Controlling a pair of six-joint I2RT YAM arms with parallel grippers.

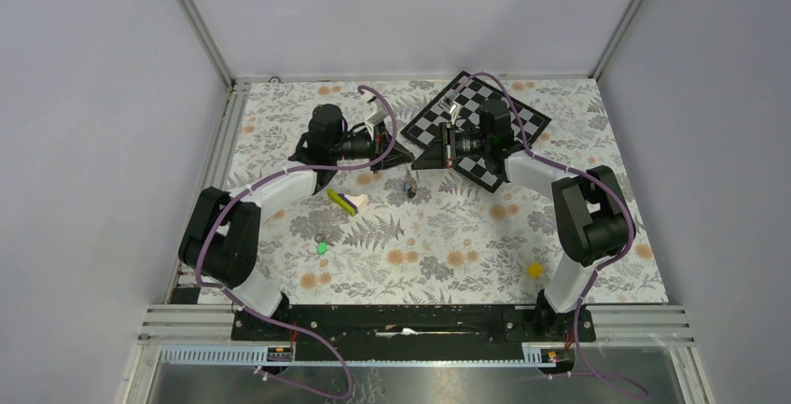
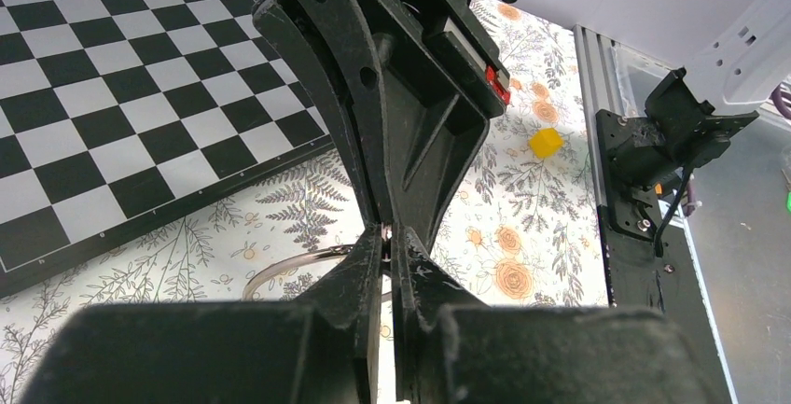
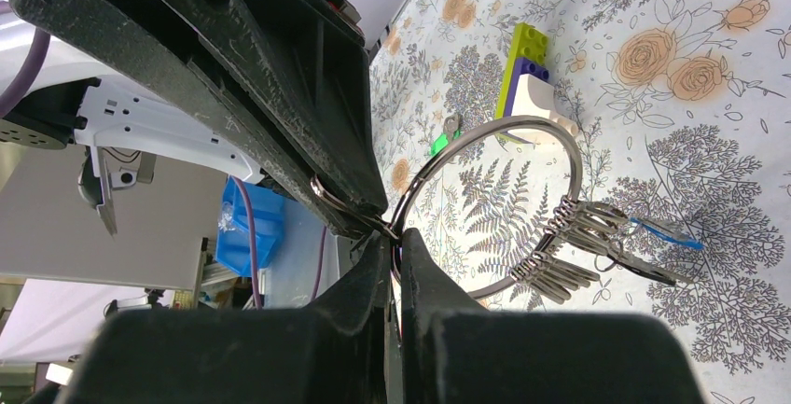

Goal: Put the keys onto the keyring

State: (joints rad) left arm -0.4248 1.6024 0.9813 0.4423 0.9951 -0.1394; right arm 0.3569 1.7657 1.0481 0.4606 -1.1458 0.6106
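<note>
The keyring, carrying several keys, is pinched by the right gripper and, it seems, by the left gripper too.

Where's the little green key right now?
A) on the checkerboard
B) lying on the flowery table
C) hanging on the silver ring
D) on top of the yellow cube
B: the green key lies by itself on the table, apart from the keyring.

keyring: partly behind left pincer | green key: tiny, shape unclear
</note>
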